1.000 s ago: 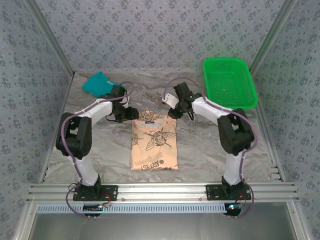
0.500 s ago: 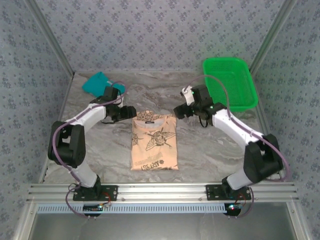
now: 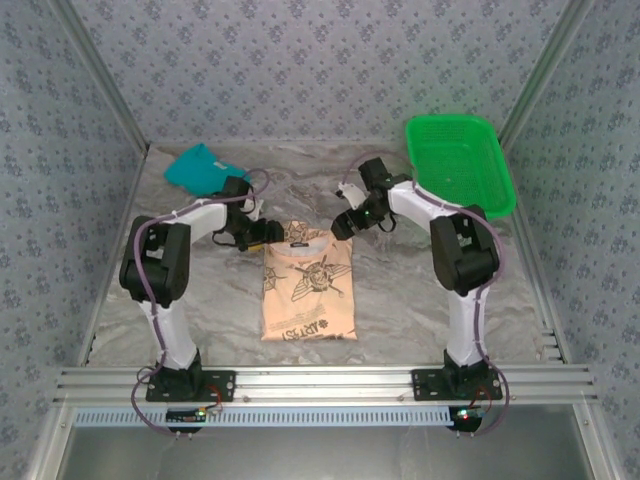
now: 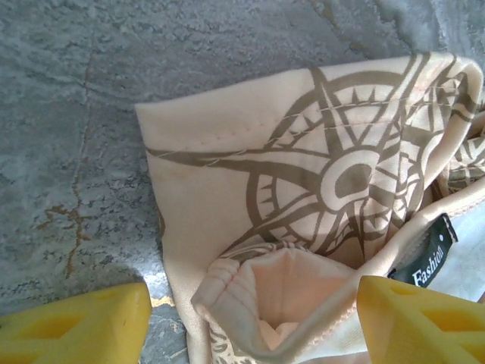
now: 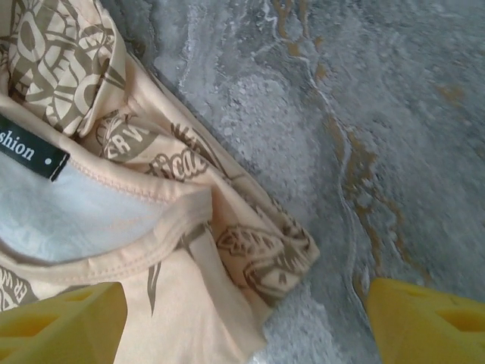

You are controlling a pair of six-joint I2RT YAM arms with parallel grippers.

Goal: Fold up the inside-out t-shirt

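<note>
T-shirt point(image 3: 310, 290) lies flat at table centre, folded to a narrow rectangle, collar end toward 12 o'clock. Dark label point(image 4: 424, 254) sits at the neckline. Left gripper point(image 3: 262, 232) is at the shirt's 11 o'clock corner, yellow fingers point(image 4: 76, 322) spread wide, straddling the folded shoulder. Right gripper point(image 3: 345, 225) is at the 1 o'clock corner, likewise spread, pinching nothing. Teal shirt point(image 3: 200, 168) sits at table's 10 o'clock, green basket point(image 3: 460, 170) at 2 o'clock.
</note>
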